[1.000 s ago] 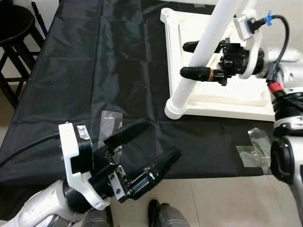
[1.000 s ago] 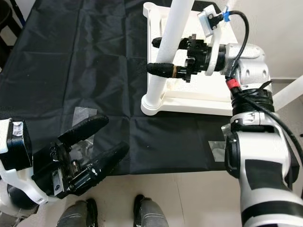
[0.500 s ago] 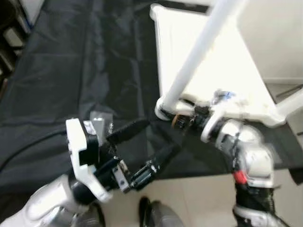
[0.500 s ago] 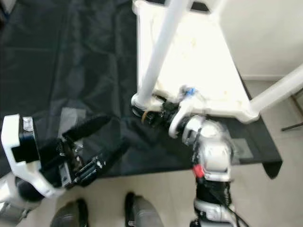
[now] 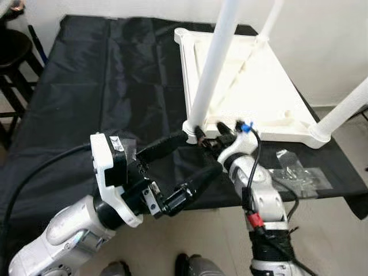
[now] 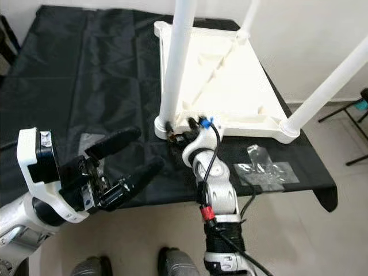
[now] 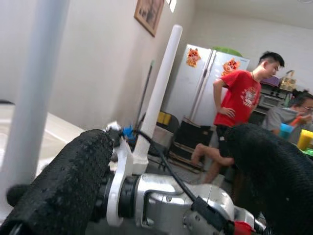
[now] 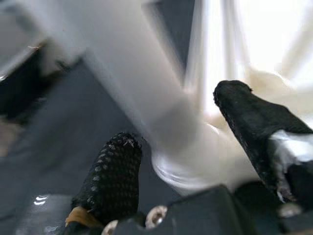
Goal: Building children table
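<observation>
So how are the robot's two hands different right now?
The right hand sits at the base of a white table leg, fingers on either side of it; the left hand hangs over the black cloth, open and empty. Both have two black fingers.

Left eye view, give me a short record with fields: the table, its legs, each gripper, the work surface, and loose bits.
table: white children's table, upside down on the cloth
legs: three white legs standing up; the near leg at the near left corner
right gripper: right gripper at the base of the near leg, fingers open on either side of it
left gripper: left gripper open, hovering over the cloth's near edge, holding nothing
surface: black cloth
loose bits: clear plastic bag on the cloth's near right part
</observation>
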Available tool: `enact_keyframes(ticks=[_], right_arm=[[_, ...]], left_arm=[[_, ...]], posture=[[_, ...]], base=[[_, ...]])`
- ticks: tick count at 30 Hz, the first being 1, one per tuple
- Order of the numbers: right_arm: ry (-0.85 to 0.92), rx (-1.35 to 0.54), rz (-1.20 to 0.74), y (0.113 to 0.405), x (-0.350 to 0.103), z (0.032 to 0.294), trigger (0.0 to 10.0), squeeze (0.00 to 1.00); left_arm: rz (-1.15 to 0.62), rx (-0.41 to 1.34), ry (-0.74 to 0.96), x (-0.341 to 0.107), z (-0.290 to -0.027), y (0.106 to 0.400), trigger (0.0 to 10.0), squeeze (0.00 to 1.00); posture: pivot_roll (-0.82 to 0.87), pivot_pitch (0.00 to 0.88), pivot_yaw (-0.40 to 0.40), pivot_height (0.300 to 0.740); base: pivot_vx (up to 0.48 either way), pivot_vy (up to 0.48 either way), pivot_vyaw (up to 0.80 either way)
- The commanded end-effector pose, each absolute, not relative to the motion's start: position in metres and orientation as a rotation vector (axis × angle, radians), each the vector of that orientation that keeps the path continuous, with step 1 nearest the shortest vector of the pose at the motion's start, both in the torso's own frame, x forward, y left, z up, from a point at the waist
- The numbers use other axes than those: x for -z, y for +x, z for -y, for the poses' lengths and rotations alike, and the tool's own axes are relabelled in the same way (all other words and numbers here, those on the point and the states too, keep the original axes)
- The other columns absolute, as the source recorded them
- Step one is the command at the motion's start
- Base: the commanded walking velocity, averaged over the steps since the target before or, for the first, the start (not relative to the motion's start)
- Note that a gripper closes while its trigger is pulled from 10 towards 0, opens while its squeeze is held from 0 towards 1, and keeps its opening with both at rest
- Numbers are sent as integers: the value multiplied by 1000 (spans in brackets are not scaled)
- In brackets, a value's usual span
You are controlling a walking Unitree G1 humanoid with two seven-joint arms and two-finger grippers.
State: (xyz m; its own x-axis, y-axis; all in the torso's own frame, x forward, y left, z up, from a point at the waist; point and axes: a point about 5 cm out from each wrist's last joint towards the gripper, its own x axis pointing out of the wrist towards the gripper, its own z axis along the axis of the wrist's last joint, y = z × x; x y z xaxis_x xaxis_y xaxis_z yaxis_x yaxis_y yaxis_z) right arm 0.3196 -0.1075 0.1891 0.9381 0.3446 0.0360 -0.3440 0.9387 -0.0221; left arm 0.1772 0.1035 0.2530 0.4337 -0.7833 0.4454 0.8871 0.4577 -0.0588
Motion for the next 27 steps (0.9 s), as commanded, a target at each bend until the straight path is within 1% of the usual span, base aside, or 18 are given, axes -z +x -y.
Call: enact_keyframes(ticks=[1, 2, 4, 5, 6, 7, 9, 12, 17, 18, 19, 20, 23, 24, 25, 27], right_arm=[[-32, -338, 59, 316, -195, 114, 10000, 0], [-49, -313, 192, 311, -224, 129, 0, 0], [-49, -313, 192, 311, -224, 129, 0, 0], [-75, -296, 253, 310, -235, 133, 0, 0], [-75, -296, 253, 310, -235, 133, 0, 0], [-86, -279, 302, 310, -246, 137, 0, 0], [-112, -252, 340, 311, -252, 140, 0, 0], [-130, -214, 368, 314, -256, 143, 0, 0], [-138, -188, 349, 316, -250, 145, 0, 0], [-144, -197, 320, 318, -244, 142, 3569, 0], [-147, -204, 299, 320, -240, 141, 3569, 0], [-134, -257, 270, 322, -237, 136, 10000, 0], [-124, -295, 253, 323, -235, 133, 10000, 0], [-106, -365, 232, 324, -235, 131, 10000, 1000], [-98, -427, 220, 327, -236, 133, 10000, 1000], [-107, -486, 220, 331, -240, 141, 10000, 1000]], left_arm=[[377, 1074, -308, -250, -101, 177, 10000, 0], [379, 1077, -303, -249, -101, 179, 10000, 0], [379, 1077, -303, -249, -101, 179, 10000, 0], [383, 1080, -301, -249, -101, 180, 10000, 0], [383, 1080, -301, -249, -101, 180, 10000, 0], [385, 1082, -300, -249, -102, 181, 10000, 0], [389, 1086, -298, -249, -102, 182, 10000, 0], [396, 1093, -295, -249, -101, 184, 10000, 0], [401, 1097, -294, -249, -100, 185, 10000, 0], [402, 1098, -294, -249, -100, 185, 10000, 0], [403, 1099, -293, -249, -100, 185, 10000, 0], [404, 1099, -293, -249, -100, 184, 10000, 0], [405, 1099, -293, -249, -100, 184, 10000, 0], [406, 1098, -293, -250, -99, 184, 10000, 0], [406, 1095, -294, -250, -99, 182, 10000, 0], [403, 1091, -298, -250, -99, 179, 10000, 0]], posture=[[-15, 81, -137, 740], [-16, 77, -128, 740], [-16, 77, -128, 740], [-18, 75, -126, 740], [-18, 75, -126, 740], [-20, 71, -123, 740], [-21, 69, -122, 740], [-24, 65, -121, 740], [-23, 63, -123, 740], [-21, 64, -121, 740], [-19, 65, -123, 740], [-16, 66, -124, 740], [-16, 66, -124, 740], [-11, 72, -128, 740], [-3, 83, -131, 740], [-2, 98, -127, 740]], base=[[0, 0, 0], [0, 0, 0], [0, 0, 0], [0, 0, 0], [0, 0, 0], [0, 0, 0], [0, 0, 0], [0, 0, 0], [0, 0, 0], [0, 0, 0], [0, 0, 0], [0, 0, 0], [0, 0, 0], [0, 0, 0], [0, 0, 0], [0, 0, 0]])
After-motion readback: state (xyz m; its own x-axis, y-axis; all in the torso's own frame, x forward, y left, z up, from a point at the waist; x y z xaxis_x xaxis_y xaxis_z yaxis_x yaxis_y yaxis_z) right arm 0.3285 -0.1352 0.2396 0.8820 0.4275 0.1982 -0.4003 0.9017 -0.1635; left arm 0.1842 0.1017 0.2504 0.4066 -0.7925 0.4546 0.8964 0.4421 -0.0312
